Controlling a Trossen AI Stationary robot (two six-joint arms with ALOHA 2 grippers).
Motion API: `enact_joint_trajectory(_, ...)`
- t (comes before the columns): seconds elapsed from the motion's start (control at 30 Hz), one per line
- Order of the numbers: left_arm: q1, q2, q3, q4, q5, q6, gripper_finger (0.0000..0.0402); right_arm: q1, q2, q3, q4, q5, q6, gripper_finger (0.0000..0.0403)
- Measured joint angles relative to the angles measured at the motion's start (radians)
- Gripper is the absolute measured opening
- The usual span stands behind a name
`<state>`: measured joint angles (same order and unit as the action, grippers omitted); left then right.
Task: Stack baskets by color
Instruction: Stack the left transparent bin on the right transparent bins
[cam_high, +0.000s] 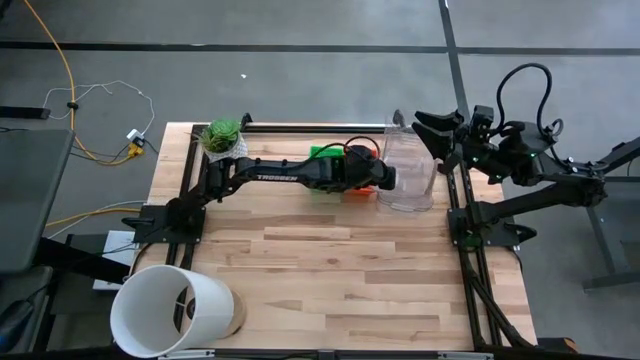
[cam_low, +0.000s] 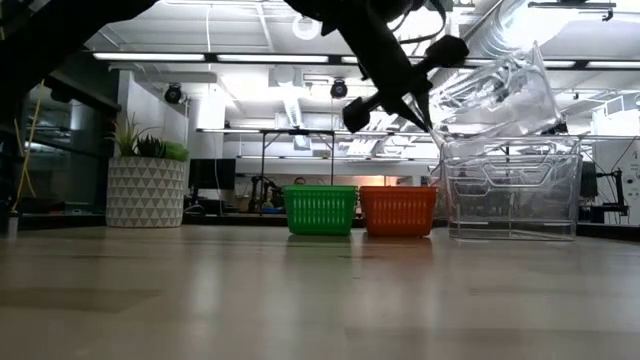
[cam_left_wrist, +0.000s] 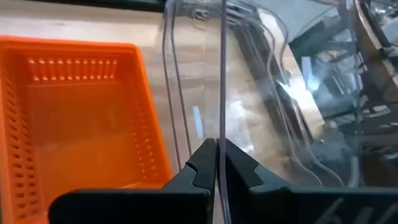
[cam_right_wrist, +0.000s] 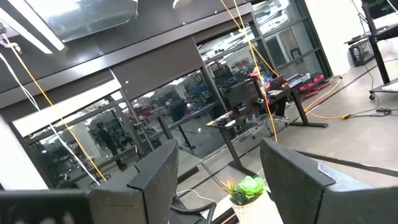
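A white bucket (cam_high: 170, 310) is lying on its side at the table's (cam_high: 330, 280) near left corner. A potted plant (cam_high: 222, 137) is standing at the far left edge.

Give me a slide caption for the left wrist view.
Left gripper shut on the rim of a clear basket, beside an empty orange basket.

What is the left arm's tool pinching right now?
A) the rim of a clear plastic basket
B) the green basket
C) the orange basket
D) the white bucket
A: the left tool is shut on the thin wall of the clear basket, tilted atop another clear one; the orange basket sits free beside it.
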<state>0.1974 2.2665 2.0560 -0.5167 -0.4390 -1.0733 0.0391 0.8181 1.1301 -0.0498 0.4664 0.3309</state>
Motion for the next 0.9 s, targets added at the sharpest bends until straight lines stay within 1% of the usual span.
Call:
enact_joint_trajectory(0.13,-0.011,0.0,0.0,0.0,-0.042,0.002,0.0,0.0,0.0,0.0,-0.015,0.013,-0.003,0.0213)
enact_joint_trajectory(0.33,-0.01,0.0,0.0,-0.023,-0.036,0.065,0.0,0.0,0.0,0.0,-0.03,0.048,-0.011,0.0213)
enact_joint_trajectory(0.5,-0.01,0.0,0.0,-0.07,-0.058,0.063,0.0,0.0,0.0,0.0,-0.031,0.048,-0.026,0.0213)
enact_joint_trajectory(0.7,-0.009,0.0,0.0,-0.064,-0.06,0.088,0.0001,0.0,0.0,0.0,-0.038,0.048,-0.026,0.0213)
enact_joint_trajectory(0.8,-0.009,0.0,0.0,-0.062,-0.059,0.099,0.0007,0.0,0.0,0.0,-0.038,0.048,-0.026,0.0213)
enact_joint_trajectory(0.9,-0.009,0.0,0.0,-0.059,-0.06,0.121,0.0022,0.0,0.0,0.0,-0.041,0.048,-0.026,0.0213)
